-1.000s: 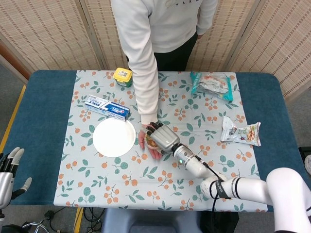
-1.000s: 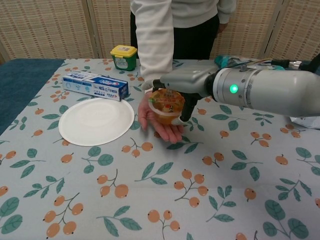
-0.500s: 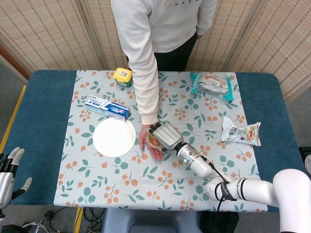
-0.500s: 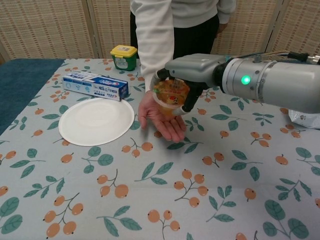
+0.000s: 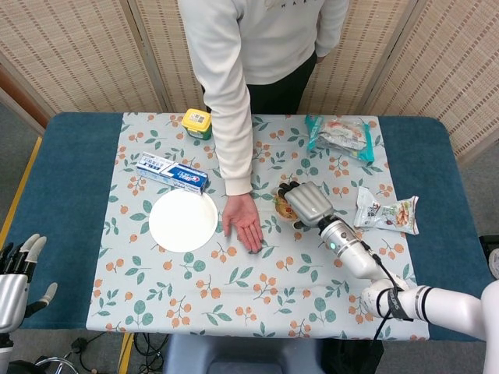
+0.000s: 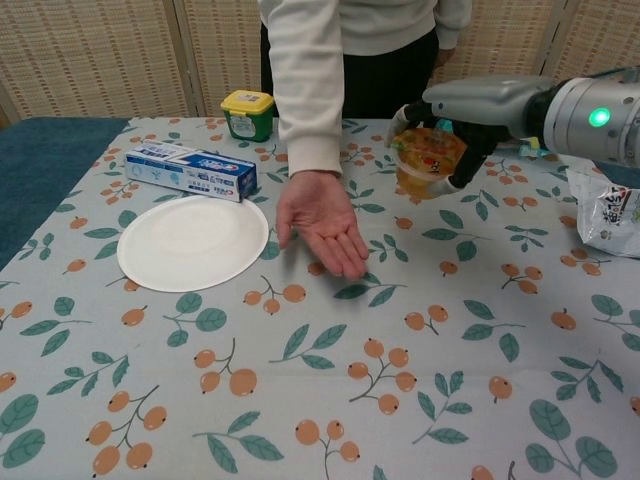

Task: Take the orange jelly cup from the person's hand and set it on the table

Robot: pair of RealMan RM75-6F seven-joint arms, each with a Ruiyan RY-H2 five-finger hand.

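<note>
My right hand [image 6: 470, 115] [image 5: 306, 202] grips the orange jelly cup [image 6: 428, 160] [image 5: 283, 204] from above and holds it in the air, to the right of the person's hand [image 6: 322, 218] [image 5: 242, 221]. That hand lies flat and palm up on the flowered tablecloth [image 6: 300, 400] with nothing in it. My left hand [image 5: 14, 282] hangs off the table's lower left corner in the head view, fingers spread, holding nothing; the chest view does not show it.
A white plate [image 6: 192, 241] and a toothpaste box [image 6: 192, 171] lie left of the person's hand. A yellow-lidded tub [image 6: 248, 113] stands at the back. Snack bags [image 5: 340, 133] [image 5: 387, 213] lie at the right side.
My right hand has lifted the jelly cup off the person's palm and carried it to the right. The palm now lies bare on the cloth.
</note>
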